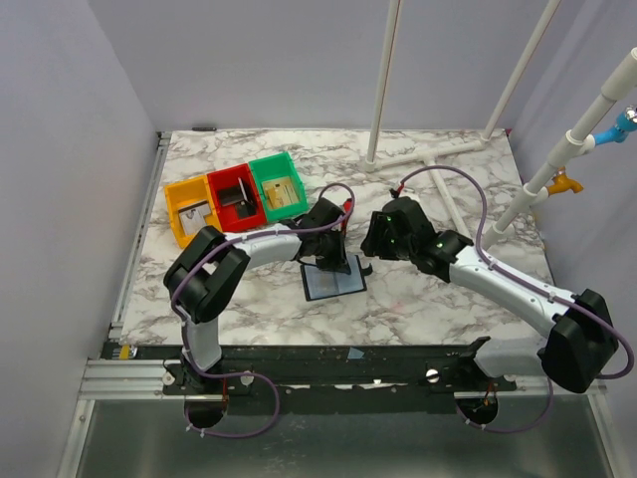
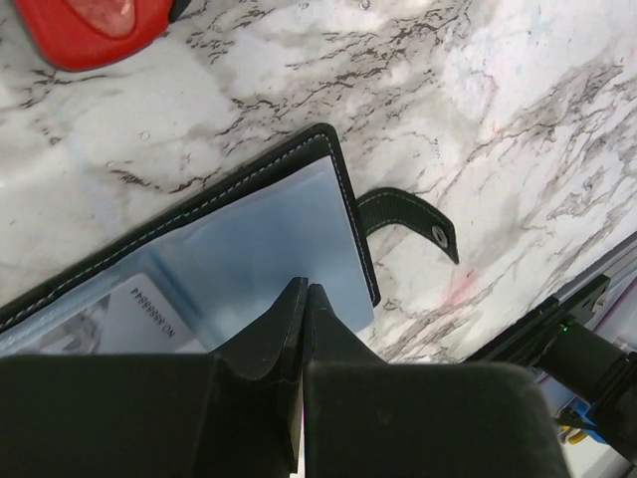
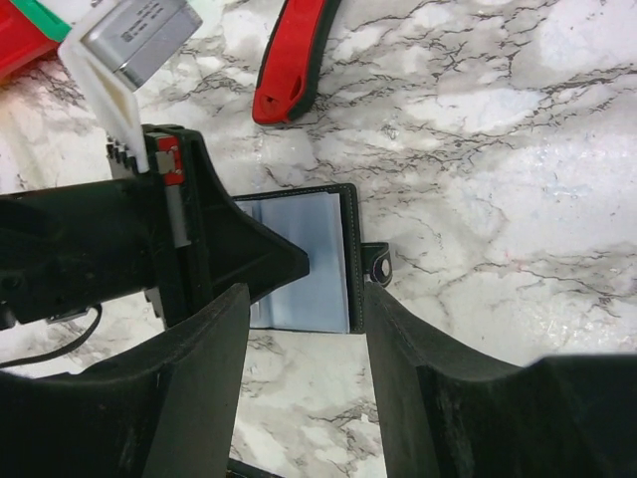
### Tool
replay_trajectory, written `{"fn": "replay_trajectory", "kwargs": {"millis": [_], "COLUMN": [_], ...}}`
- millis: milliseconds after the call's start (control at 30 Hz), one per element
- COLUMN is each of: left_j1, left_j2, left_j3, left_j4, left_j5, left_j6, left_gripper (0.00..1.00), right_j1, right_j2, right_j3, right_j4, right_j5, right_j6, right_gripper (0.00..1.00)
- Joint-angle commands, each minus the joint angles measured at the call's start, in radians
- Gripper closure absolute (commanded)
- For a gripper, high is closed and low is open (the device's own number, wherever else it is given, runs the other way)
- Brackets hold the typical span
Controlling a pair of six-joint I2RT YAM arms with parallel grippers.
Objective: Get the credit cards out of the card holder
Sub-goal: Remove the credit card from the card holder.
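- Near the middle of the marble table [image 1: 249, 309], the card holder [image 1: 333, 283] lay open and flat, with its bluish-grey inner pockets facing up.
- The left gripper [image 2: 305, 295] had its fingers pressed together, and their tips rested on the pocket close to the holder's edge.
- A closing strap [image 2: 410, 219] with a snap stuck out from that edge onto the marble, toward 3 o'clock in the left wrist view.
- One of the credit cards [image 2: 114, 321], pale with a printed number, showed through the pocket at 8 o'clock from the left fingertips.
- The right gripper [image 3: 307, 299] had its fingers spread and gripped nothing. In its own view the holder's strap side lay between them.
- From above, the right gripper sat at 2 o'clock from the holder, just beside the left one.
- A red-and-black tool [image 3: 294, 55] lay on the marble at 12 o'clock from the holder in the right wrist view.
- Orange [image 1: 189, 209], red [image 1: 236, 199] and green [image 1: 279, 186] bins stood in a row at 10 o'clock from the holder.
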Motion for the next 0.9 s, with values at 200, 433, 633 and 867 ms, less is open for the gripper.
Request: {"fn": "replay_trajectory", "kwargs": {"millis": [200,433,633,867], "left_j1": [-0.016,-0.013,0.014,0.062], "left_j2": [0.073,-0.046,-0.204,-0.330], "left_j3": [0.042,0.025,-0.070,-0.193], "left_j4": [0.013,-0.035,-0.078,-0.098], "left_j5": [0.030,-0.014,-0.084,-0.129], "left_j6": [-0.024,0.008,0.029,0.039], "left_gripper": [1.00,1.00,1.00,1.00], "right_j1": [0.002,0.002,0.002,0.005], "right_j2": [-0.016,0.016,0.048,0.134], "right_j3": [-0.024,-0.020,-0.014,-0.013], "right_j4": [-0.028,-0.002,0.042,0.131], "right_j5": [0.015,-0.032,-0.119,-0.258], "right_j6": [-0.013,-0.017,-0.026,-0.016], "right_gripper": [0.46,0.46,0.46,0.45]}}
